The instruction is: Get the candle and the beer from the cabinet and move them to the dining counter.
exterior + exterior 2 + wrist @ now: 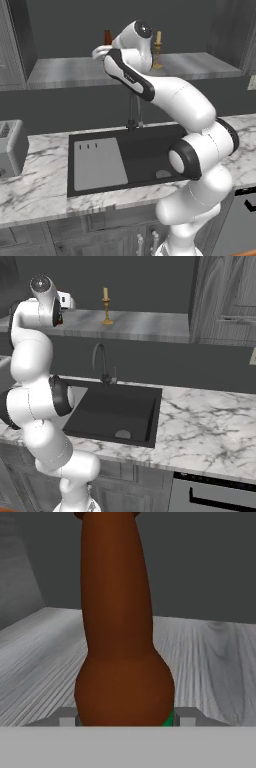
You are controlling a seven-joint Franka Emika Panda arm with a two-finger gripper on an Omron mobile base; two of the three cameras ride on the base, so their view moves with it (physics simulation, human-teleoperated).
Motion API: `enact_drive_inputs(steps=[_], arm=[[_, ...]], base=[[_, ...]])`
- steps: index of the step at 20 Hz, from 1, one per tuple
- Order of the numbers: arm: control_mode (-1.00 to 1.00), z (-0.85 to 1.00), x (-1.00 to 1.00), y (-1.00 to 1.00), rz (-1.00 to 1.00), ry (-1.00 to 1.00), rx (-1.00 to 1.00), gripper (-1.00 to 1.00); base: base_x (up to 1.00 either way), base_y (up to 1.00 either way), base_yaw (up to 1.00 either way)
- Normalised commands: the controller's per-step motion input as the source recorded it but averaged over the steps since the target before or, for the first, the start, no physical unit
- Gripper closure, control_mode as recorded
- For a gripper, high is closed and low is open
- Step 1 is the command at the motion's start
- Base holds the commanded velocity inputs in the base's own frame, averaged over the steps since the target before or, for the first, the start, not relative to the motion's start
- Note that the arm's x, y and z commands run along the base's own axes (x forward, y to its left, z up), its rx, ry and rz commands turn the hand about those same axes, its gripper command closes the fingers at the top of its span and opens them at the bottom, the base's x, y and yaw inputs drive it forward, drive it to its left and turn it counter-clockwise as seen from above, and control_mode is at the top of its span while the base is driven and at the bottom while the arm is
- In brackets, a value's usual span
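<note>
1. Beer — small brown glass bottle (120, 637) — stands upright on the grey marbled shelf floor of the dark open cabinet (75, 70), left of the cream candle in its slim brass candlestick (106, 306).
2. Two-finger gripper (122, 716): tips flank the bottle's body; whether they press it, cannot tell.
3. Judgement: glass is rigid, smooth, breakable — grip the wide body, not the neck.
</note>
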Motion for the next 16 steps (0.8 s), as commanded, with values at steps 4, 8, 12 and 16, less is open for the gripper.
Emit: enact_drive_inputs(steps=[4,8,12,16], arm=[[-1.0,0.0,-0.22,-0.11,0.01,0.0,0.06,1.0],[-1.0,-0.04,-0.6,-0.01,0.0,-0.06,0.11,1.0],[-1.0,-0.03,-0.74,-0.04,0.0,-0.17,0.12,1.0],[-1.0,0.06,-0.74,-0.22,0.01,-0.21,0.04,1.0]], base=[[0.0,0.0,0.0],[0.0,0.0,0.0],[0.0,0.0,0.0],[0.0,0.0,0.0]])
